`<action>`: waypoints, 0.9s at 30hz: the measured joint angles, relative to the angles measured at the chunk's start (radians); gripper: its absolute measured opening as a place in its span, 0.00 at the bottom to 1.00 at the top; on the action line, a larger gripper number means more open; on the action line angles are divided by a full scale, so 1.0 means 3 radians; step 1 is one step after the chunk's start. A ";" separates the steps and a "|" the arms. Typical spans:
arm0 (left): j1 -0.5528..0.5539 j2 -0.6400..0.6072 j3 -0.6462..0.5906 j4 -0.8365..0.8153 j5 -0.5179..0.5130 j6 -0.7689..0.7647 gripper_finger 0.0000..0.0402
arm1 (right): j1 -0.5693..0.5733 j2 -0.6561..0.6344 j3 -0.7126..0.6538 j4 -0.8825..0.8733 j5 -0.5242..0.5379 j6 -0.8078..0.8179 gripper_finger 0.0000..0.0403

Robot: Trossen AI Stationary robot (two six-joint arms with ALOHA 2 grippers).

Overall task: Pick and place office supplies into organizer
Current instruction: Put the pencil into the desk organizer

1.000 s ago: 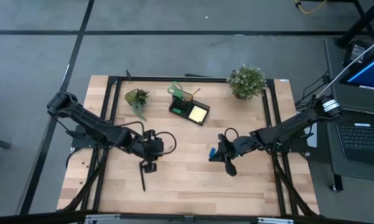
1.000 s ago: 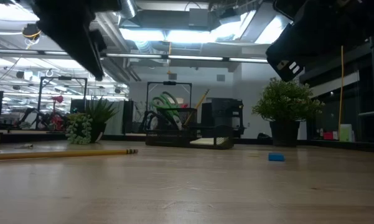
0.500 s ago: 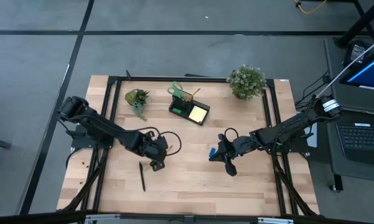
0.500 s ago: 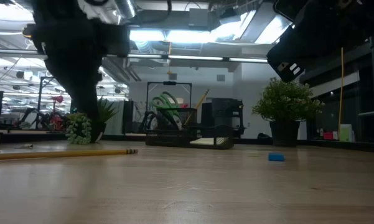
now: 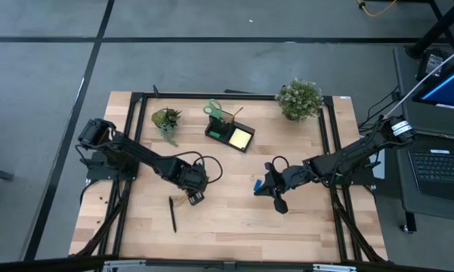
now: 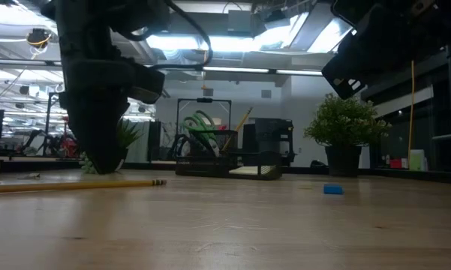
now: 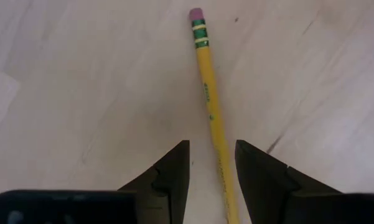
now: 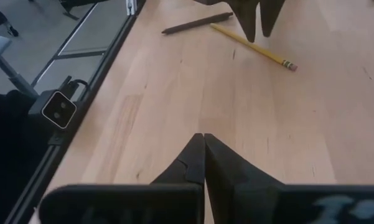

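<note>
Because the yellow pencil (image 7: 210, 109) lies flat on the wooden table (image 5: 227, 223) just off-centre between our left hand's (image 7: 211, 163) slightly parted, empty fingers, closing may roll it aside. Our right hand (image 8: 203, 144) waits closed and empty mid-table. The organizer (image 5: 230, 134) stands well apart; beyond, a lit office.

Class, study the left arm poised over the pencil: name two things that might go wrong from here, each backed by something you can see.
1. The left gripper is open astride the yellow pencil, but the pencil sits nearer one finger, so closing may nudge or roll it rather than grip it.
2. A black pen lies close beside the pencil; a low sweep might knock it.
The right gripper waits shut, away from both.
</note>
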 joint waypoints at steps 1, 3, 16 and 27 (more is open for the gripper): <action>0.0000 0.0005 0.0000 -0.0001 -0.0001 0.0006 0.31 | 0.0000 0.0000 0.0000 0.0001 0.0000 -0.0018 0.02; 0.0000 0.0005 0.0000 0.0001 -0.0031 0.0009 0.31 | 0.0000 0.0000 0.0000 0.0001 0.0000 -0.0069 0.02; 0.0003 0.0022 0.0000 0.0219 -0.0306 0.0257 0.31 | 0.0000 0.0001 -0.0001 0.0005 0.0000 -0.0076 0.02; 0.0000 0.0197 0.0000 0.0233 -0.0265 0.0257 0.31 | 0.0000 0.0001 -0.0001 0.0007 0.0000 -0.0078 0.02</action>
